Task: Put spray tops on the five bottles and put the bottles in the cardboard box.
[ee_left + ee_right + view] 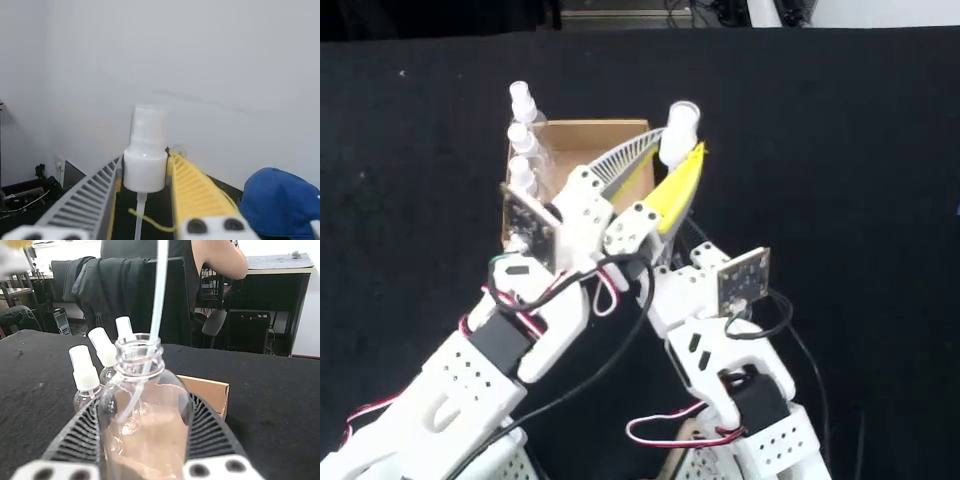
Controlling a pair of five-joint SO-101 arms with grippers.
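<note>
My left gripper [675, 152] is shut on a white spray top [678, 128], held between a grey and a yellow finger above the far right corner of the cardboard box [582, 135]. In the left wrist view the spray top [146, 150] stands upright in the left gripper [145, 167], its thin tube hanging down. My right gripper [145, 412] is shut on a clear open bottle [145, 405]. The spray top's tube [160, 290] runs down into the bottle's neck. Three capped bottles [102, 347] stand just behind it.
The three capped bottles [521, 135] stand in a row along the box's left wall. The box [210, 390] sits on a black table cloth [840, 150] with free room on both sides. A blue object [280, 202] lies beyond the left gripper.
</note>
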